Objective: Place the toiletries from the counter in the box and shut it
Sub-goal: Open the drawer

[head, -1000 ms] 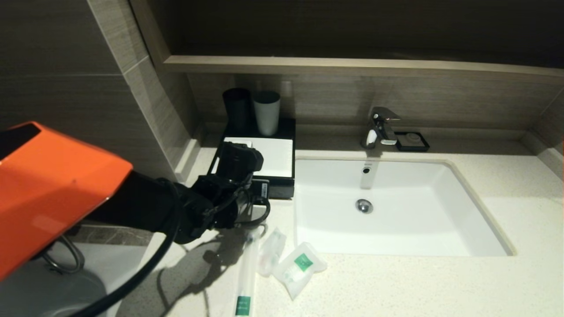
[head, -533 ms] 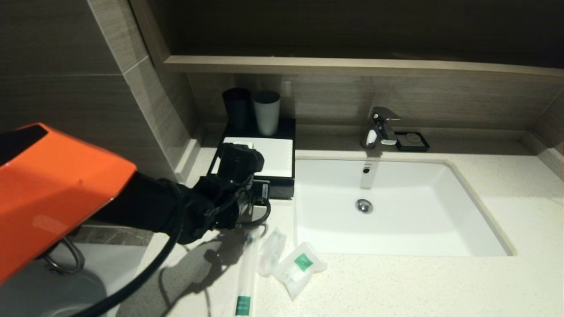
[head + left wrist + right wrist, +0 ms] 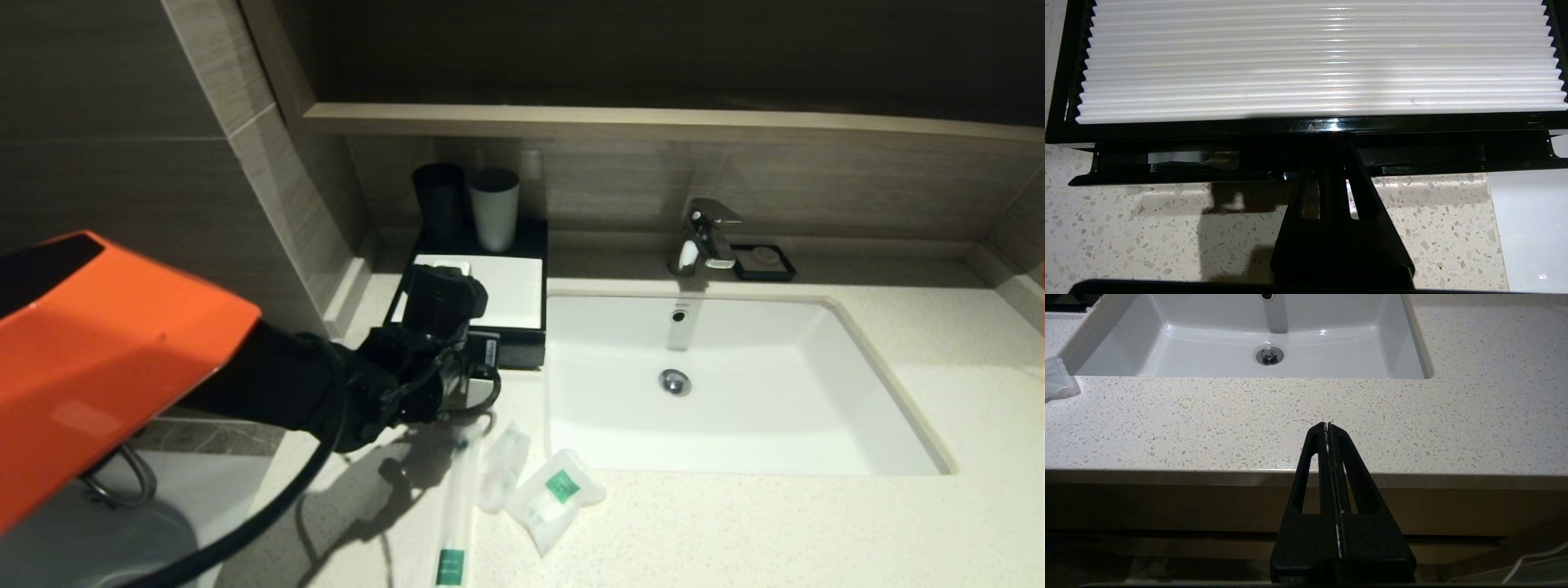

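Now, left gripper (image 3: 1331, 163): clenched on the box (image 3: 1306, 126) drawer's front lip, frame centre.
Right gripper (image 3: 1327, 428): clenched, empty, before the bench (image 3: 1208, 420).
Sachets (image 3: 555, 494): lower centre, on the bench.

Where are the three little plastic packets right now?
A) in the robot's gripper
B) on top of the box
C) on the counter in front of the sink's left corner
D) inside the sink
C: the toothbrush pack, small plain sachet and green-labelled sachet all lie on the counter.
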`<state>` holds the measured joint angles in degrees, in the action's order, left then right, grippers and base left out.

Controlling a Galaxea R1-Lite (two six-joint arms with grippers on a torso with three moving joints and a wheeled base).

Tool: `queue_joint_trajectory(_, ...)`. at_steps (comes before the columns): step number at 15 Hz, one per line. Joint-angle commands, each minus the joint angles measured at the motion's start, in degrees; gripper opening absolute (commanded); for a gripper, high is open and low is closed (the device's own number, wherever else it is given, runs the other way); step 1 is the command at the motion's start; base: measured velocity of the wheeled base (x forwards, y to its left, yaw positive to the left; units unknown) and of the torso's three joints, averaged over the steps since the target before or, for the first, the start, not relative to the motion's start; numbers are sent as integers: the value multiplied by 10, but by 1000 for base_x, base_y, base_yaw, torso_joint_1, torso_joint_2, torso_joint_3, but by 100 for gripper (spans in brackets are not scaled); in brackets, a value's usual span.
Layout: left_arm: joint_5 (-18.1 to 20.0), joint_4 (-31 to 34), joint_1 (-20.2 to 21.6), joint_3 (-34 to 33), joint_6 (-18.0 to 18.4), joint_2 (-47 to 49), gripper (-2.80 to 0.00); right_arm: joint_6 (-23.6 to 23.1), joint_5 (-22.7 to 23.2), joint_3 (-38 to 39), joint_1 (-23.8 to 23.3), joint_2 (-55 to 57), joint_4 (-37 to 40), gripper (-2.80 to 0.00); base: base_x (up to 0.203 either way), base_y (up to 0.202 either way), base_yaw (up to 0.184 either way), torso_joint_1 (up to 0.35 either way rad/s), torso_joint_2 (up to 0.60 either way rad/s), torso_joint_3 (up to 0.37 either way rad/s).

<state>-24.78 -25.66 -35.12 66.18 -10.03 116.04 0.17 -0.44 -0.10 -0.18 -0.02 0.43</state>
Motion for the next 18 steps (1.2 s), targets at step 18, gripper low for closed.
queue_joint_trajectory(18,-2,35,1,-14,9,-10,-280,0,0,0,0,0,0,-280,0,0,0,0,0,0)
